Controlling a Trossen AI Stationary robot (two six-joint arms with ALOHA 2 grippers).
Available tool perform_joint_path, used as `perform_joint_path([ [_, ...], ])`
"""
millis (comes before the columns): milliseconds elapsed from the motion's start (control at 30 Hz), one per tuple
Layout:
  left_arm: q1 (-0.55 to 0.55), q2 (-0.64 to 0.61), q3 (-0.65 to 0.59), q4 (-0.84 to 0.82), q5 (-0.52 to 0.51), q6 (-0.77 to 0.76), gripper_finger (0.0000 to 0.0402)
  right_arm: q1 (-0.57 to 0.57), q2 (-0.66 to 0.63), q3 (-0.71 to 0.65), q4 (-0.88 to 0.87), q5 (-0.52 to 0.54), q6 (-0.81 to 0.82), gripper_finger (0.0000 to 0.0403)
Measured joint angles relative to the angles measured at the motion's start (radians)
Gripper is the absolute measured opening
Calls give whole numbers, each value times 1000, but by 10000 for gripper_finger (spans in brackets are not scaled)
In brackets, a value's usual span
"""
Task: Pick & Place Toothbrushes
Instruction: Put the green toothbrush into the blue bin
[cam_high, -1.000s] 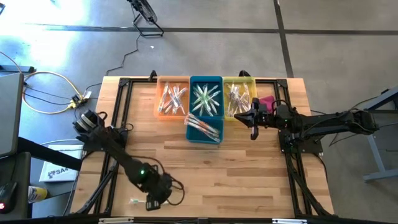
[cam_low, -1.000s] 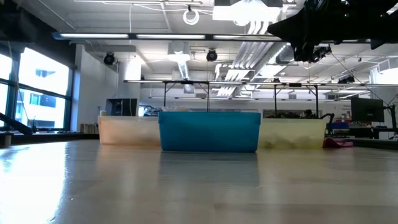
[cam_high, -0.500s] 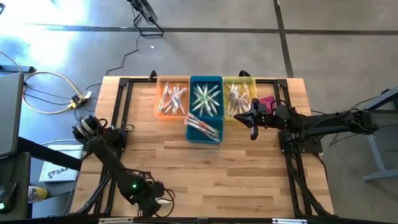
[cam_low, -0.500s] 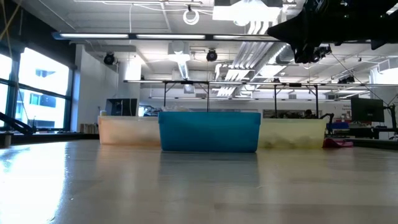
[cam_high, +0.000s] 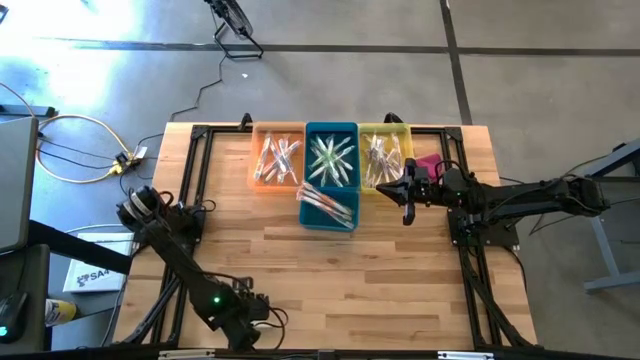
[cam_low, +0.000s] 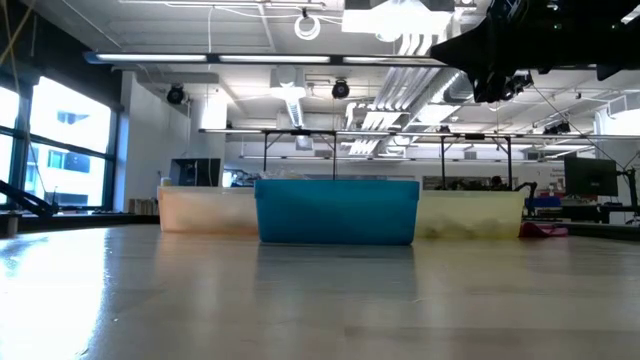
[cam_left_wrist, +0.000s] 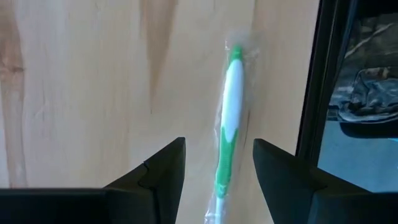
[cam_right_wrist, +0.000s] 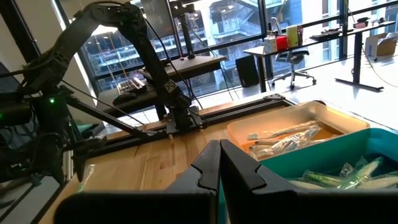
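Left gripper (cam_left_wrist: 214, 171) has swung to the table's near edge, jaws spread astride a green-and-white toothbrush (cam_left_wrist: 227, 118) lying flat, long axis running straight ahead between the fingers; right gripper (cam_high: 408, 200), pressed shut, hovers beside the bins (cam_high: 331, 222).

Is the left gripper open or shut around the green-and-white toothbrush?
Open. In the left wrist view the left gripper has its fingers spread either side of the toothbrush, which lies flat on the table.

My left gripper (cam_left_wrist: 214, 163) hangs low at the table's near edge, fingers spread apart. My right gripper (cam_high: 408, 196) is held high, fingers pressed together.
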Motion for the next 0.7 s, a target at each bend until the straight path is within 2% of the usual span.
perform_joint_path([
  [467,0,126,0,94,48,38,184,0,0,0,4,-50,1,3],
  [700,0,137,-1,106,52,55,184,0,0,0,8,-78,-1,3],
])
